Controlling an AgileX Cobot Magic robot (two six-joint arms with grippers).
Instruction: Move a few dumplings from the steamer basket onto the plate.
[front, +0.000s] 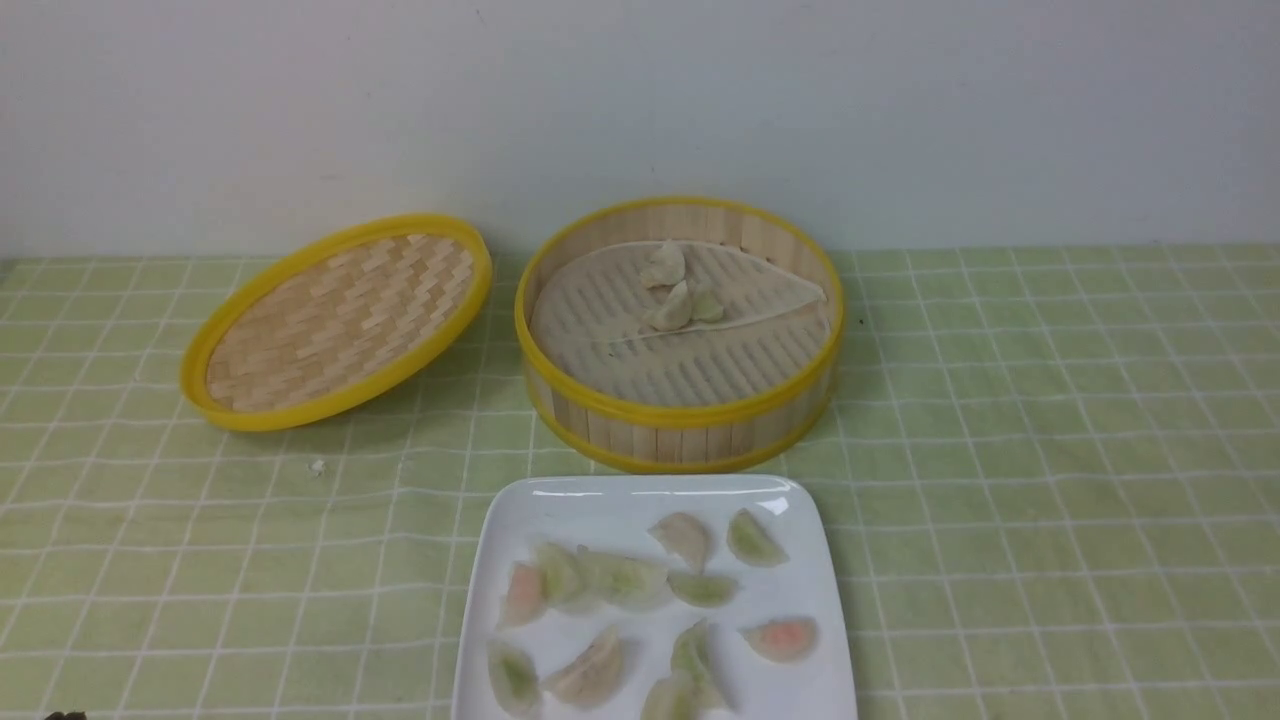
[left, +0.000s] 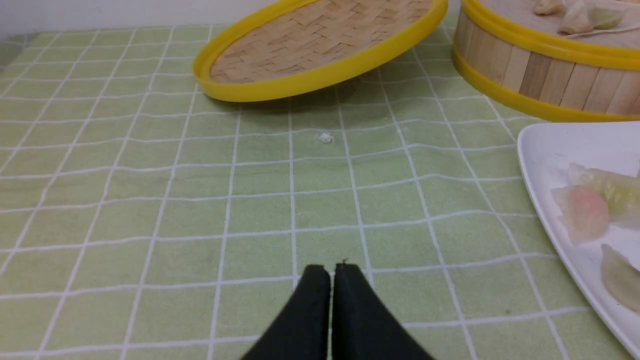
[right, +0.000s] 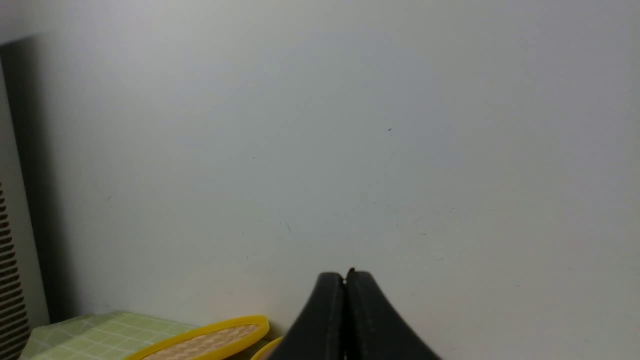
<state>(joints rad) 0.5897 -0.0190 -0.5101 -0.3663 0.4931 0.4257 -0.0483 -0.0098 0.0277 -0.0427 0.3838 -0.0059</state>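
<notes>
The dumplings (front: 640, 610) lie mostly on the plate (front: 800, 500), about ten of them scattered across it, some touching or overlapping at its 9 o'clock side; pink filling shows in two and pale green in several. Three more dumplings (front: 675, 290) sit bunched together in the steamer basket (front: 680, 420), toward 12 o'clock on its pale ridged liner (front: 650, 360). The white square plate stands at the near edge of the front view, and the basket is just beyond it at 12 o'clock, close but apart. The woven lid (front: 335, 320) with its yellow rim lies at the basket's 9 o'clock, tilted, its far edge raised. A small whitish crumb (front: 317, 466) rests on the green checked cloth (front: 1050, 450) covering the bench, near the lid. The left gripper (left: 332, 270) hovers low over bare cloth, fingers pressed together and holding nothing. The right gripper (right: 345, 276) faces the pale wall (right: 350, 125), fingers likewise pressed together and empty.
</notes>
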